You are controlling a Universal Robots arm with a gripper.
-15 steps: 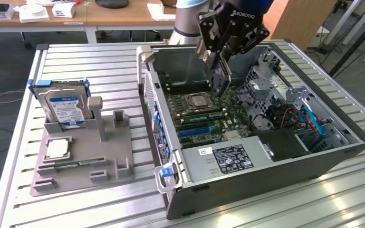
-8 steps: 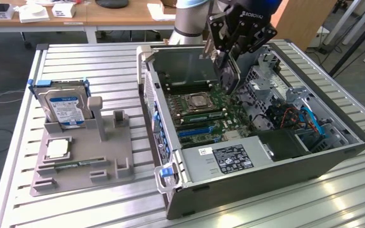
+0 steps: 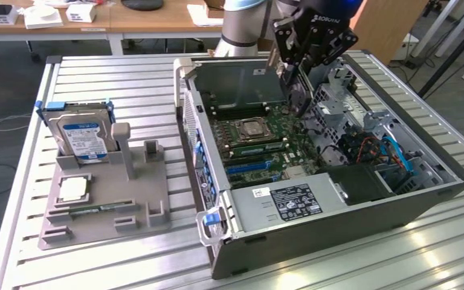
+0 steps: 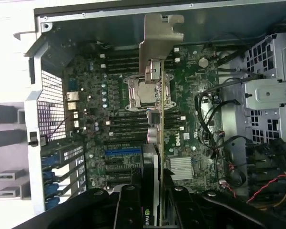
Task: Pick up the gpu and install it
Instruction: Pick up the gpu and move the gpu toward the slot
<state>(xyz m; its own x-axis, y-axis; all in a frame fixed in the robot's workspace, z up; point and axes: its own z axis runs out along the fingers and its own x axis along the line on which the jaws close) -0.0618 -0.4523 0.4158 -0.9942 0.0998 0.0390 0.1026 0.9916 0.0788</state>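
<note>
Where its two black fingers close, the black pincer (image 3: pixel 295 63) (image 4: pixel 155 193) is narrowed onto the gpu (image 3: pixel 298 96) (image 4: pixel 156 143), a thin flat dark expansion card with a silver metal end bracket. It grips the card on edge, one finger against each face, with the bracket at the end farthest from the fingers. The card hangs inside the open grey metal computer case (image 3: pixel 425 196), above the green motherboard (image 3: pixel 274 134) (image 4: pixel 190 119), and in the wrist view its edge runs across the square silver processor socket (image 3: pixel 248 128) (image 4: pixel 133 93). Whether its lower edge touches the board cannot be told. In the exterior view, reckoned from the pincer, the socket lies at seven o'clock, near the card. The silver power supply box with a black label (image 3: pixel 292 202) sits at six o'clock, farther off, and a bundle of red and blue cables (image 3: pixel 385 151) lies at four o'clock. The pale grey robot arm (image 3: pixel 244 24) rises at ten o'clock. Well apart at eight o'clock, toward the exterior view's left, a grey plastic holder (image 3: pixel 135 208) rests on the slatted aluminium table (image 3: pixel 95 75). It carries an upright boxy silver hard drive with a blue-white label (image 3: pixel 83 139), a square silver processor chip (image 3: pixel 72 188) lying flat, and a narrow green memory stick (image 3: pixel 95 209) lying in a slot.
</note>
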